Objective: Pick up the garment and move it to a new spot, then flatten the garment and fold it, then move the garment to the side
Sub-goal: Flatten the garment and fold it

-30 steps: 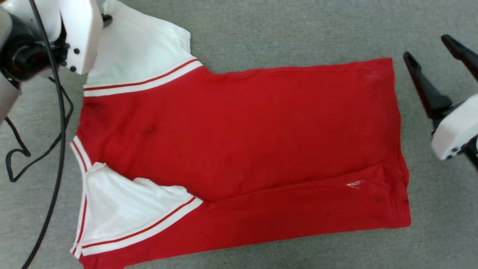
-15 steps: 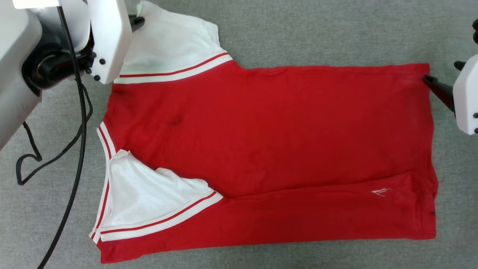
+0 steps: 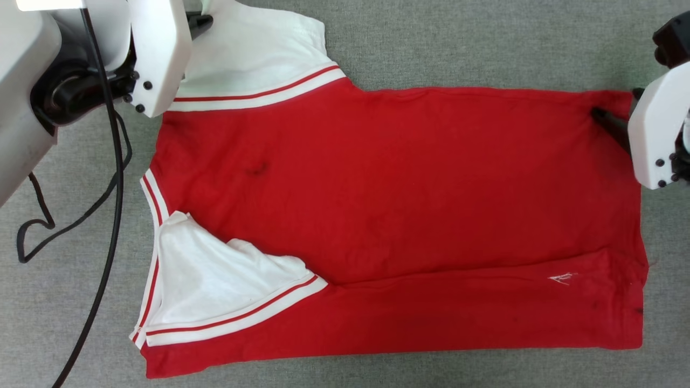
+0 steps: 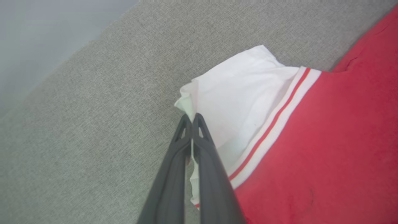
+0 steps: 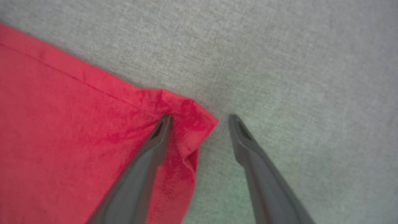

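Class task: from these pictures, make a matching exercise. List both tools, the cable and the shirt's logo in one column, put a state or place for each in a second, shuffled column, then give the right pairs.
Column one:
1 left tool
2 right tool
3 black cable
4 white logo

Column two:
A hangs from the left arm
B open, astride a corner of the garment
C shut on the edge of a white sleeve
D sits on red cloth

Pairs: 1-C, 2-B, 3-A, 4-D
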`<state>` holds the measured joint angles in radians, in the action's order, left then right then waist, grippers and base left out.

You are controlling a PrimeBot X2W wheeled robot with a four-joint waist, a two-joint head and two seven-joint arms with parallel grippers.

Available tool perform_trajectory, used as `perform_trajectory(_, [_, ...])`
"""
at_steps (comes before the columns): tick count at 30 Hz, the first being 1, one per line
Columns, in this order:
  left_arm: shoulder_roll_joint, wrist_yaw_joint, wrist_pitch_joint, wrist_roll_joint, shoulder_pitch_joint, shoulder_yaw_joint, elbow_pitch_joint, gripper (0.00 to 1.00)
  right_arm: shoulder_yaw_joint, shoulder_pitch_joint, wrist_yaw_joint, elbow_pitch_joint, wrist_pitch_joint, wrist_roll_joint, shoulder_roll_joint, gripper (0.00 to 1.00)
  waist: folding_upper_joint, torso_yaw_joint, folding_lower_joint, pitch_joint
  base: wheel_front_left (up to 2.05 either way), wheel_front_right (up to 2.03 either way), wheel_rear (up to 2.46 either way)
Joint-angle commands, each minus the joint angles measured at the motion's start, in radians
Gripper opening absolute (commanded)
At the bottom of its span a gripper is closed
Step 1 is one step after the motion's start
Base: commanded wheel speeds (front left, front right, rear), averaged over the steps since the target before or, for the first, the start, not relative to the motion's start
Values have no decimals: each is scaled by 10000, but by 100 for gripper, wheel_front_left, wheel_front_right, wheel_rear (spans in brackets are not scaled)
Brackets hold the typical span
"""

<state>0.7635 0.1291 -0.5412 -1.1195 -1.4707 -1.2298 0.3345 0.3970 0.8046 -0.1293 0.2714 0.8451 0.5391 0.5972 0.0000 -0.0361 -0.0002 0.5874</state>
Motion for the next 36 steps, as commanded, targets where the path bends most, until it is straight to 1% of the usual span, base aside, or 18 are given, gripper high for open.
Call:
perform_trajectory(1, [11,7,97,-45,-93,-78,56,0,514,-341,-22,422,-310,83,-347,0,0,-27,2,-77,0,0,0])
perform_trajectory(10, [99,7,779,-308,570,-292,278,0,453,-141,-4,988,-2901,234,-174,0,0,-178,2,-1030,0,0,0])
perform_trajectory(16, [203,7,1412,-475,1204,-388,237,0,595,-744,-5,1074,-3992,487,-192,0,0,-185,2,-1981,0,0,0])
perform_trajectory(22, [454,7,1817,-559,2026,-448,-152,0,647,-1505,-5,966,-4571,644,-82,0,0,-170,2,-2818,0,0,0])
perform_trajectory(30, [1151,7,2276,-551,3272,-471,-810,0,958,-2574,-5,733,-4783,890,147,0,0,-162,2,-3673,0,0,0])
perform_trajectory(36, [1599,-290,2628,-626,4449,-477,-1503,0,1074,-3333,-5,632,-4863,1161,282,0,0,-105,2,-4217,0,0,0])
